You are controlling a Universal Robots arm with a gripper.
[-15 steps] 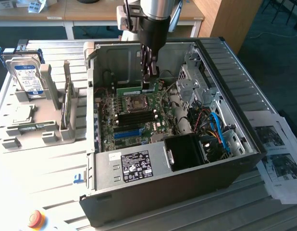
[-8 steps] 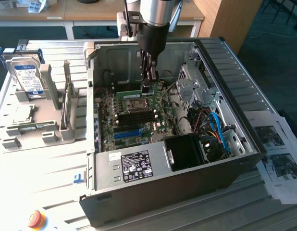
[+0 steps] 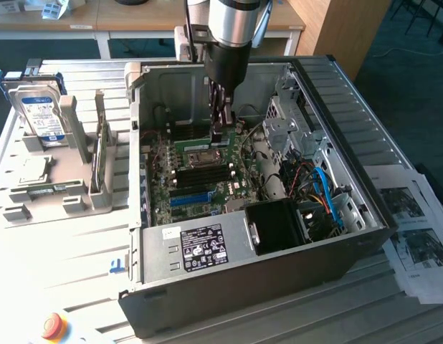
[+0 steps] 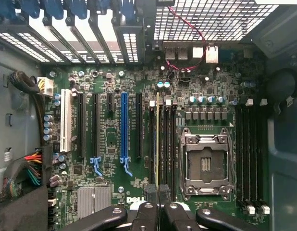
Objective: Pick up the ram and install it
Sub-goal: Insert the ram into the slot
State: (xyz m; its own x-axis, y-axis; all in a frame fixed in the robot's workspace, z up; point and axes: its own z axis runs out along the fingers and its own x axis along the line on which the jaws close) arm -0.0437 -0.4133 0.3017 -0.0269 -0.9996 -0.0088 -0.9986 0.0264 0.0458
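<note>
The ram [image 3: 192,142] is a thin green stick held level inside the open computer case [image 3: 229,279], just above the motherboard [image 3: 207,179]. My gripper [image 3: 220,135] reaches straight down into the case and is shut on one end of it. In the wrist view the ram [image 4: 157,139] appears edge-on as a narrow yellow-green line running out from between my fingertips [image 4: 152,193]. It lies along the black memory slots [image 4: 166,144] beside the empty processor socket [image 4: 206,163]. I cannot tell whether it touches a slot.
A second bank of black slots [image 4: 249,154] lies on the socket's other side. Blue and black expansion slots [image 4: 123,132] and cable bundles [image 4: 30,168] crowd the board. A grey fixture [image 3: 56,193] with a hard drive [image 3: 39,115] stands at the exterior view's left, papers [image 3: 418,236] at its right.
</note>
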